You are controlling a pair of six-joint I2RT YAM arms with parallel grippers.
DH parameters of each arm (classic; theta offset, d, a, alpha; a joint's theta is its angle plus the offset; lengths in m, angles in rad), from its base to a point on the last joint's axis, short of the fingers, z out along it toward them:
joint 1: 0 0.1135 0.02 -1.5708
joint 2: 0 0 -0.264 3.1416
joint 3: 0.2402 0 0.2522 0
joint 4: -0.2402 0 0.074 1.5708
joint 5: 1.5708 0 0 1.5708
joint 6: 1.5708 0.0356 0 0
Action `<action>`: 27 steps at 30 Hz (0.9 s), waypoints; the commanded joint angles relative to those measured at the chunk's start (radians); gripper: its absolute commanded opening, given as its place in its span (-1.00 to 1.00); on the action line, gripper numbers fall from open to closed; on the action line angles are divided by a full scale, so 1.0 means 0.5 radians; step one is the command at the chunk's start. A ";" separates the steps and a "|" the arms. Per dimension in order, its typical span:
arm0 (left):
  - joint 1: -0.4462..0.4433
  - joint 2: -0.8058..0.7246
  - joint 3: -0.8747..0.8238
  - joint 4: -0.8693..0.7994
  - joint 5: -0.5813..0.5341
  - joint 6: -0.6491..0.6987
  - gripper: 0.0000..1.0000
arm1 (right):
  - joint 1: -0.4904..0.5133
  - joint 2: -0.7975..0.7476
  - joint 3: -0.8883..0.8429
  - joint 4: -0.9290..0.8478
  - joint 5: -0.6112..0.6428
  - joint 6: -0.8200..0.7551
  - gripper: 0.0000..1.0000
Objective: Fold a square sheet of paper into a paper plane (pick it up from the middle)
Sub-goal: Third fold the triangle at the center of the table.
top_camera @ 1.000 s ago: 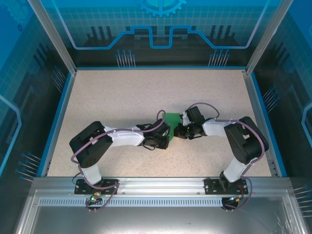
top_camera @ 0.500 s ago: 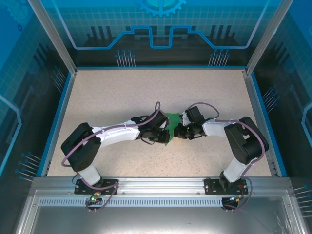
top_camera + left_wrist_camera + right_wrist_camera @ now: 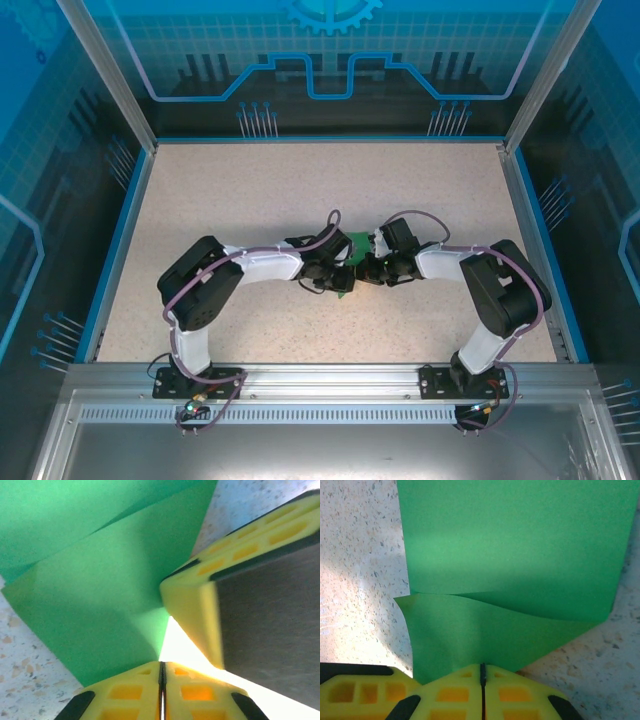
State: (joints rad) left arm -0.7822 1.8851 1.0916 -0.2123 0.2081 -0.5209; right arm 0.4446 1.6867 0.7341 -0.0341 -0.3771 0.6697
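Paper (image 3: 510, 545) (green, part-folded) is pinched by closed left gripper (image 3: 161, 667) and right gripper (image 3: 481, 669).

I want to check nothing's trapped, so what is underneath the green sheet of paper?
The speckled table shows beside the green paper on both sides. The sheet is folded, so one layer lies over another. Whatever lies directly below is covered.
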 commanded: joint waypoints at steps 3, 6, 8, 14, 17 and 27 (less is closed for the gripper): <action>0.034 0.060 -0.102 0.037 0.026 0.065 -0.79 | -0.026 -0.035 -0.001 -0.079 0.053 0.006 -0.85; 0.034 0.067 -0.145 0.041 0.017 0.075 -0.79 | -0.048 -0.052 0.024 -0.110 0.095 -0.007 -0.80; 0.038 0.065 -0.175 0.049 0.014 0.081 -0.79 | -0.063 -0.045 0.047 -0.112 0.109 -0.005 -0.80; 0.039 0.054 -0.232 0.056 -0.001 0.094 -0.79 | -0.081 -0.086 0.092 -0.105 0.132 0.002 -0.80; 0.043 0.045 -0.233 0.056 0.002 0.102 -0.79 | -0.092 -0.171 0.105 -0.159 0.172 -0.012 -0.80; 0.044 0.072 -0.152 0.084 0.035 0.103 -0.79 | -0.067 -0.164 0.164 -0.135 0.074 0.033 -0.84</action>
State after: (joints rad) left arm -0.7673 1.8786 1.0206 -0.1047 0.2348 -0.4942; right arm 0.4107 1.5616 0.8089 -0.1024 -0.3099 0.6727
